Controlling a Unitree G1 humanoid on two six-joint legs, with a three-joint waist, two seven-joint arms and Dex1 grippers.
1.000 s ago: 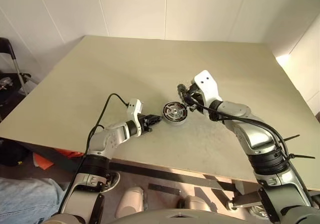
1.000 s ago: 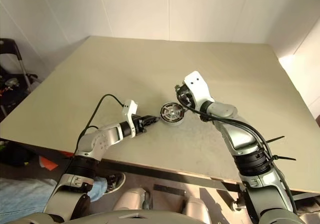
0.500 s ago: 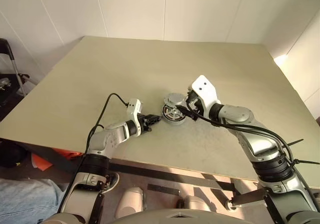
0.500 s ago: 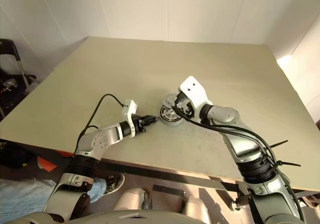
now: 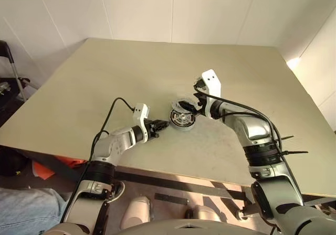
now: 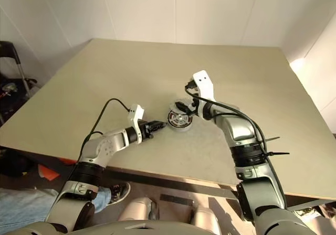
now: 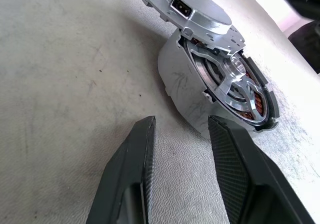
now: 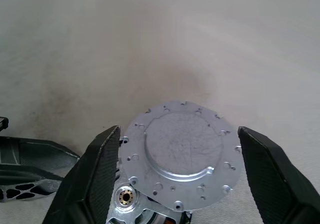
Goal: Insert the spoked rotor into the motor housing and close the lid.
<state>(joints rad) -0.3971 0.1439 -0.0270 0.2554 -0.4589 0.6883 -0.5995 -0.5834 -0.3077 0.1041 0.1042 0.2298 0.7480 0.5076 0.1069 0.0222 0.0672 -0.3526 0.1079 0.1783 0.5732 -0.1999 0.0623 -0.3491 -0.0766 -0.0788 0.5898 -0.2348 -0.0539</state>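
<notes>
The motor housing (image 5: 182, 119) lies on the tan table (image 5: 131, 72). Inside it sits the spoked rotor (image 7: 239, 90), with coppery windings around it. The silver lid (image 8: 180, 151) leans tilted on the housing's far rim and leaves the rotor partly uncovered. My right gripper (image 8: 178, 134) is open, one finger on each side of the lid. Just short of the housing's near-left side, my left gripper (image 7: 182, 129) is open and low over the table, with nothing between its fingers.
The table's front edge (image 5: 157, 173) runs close below both arms. A black frame (image 5: 9, 62) stands off the table's left side. White walls close the back. Bare tabletop stretches behind and to the right of the housing.
My right gripper carried the lid leftward from beside the housing to over it, then opened and let it go; it now rests on the rim. The left arm has stayed still.
</notes>
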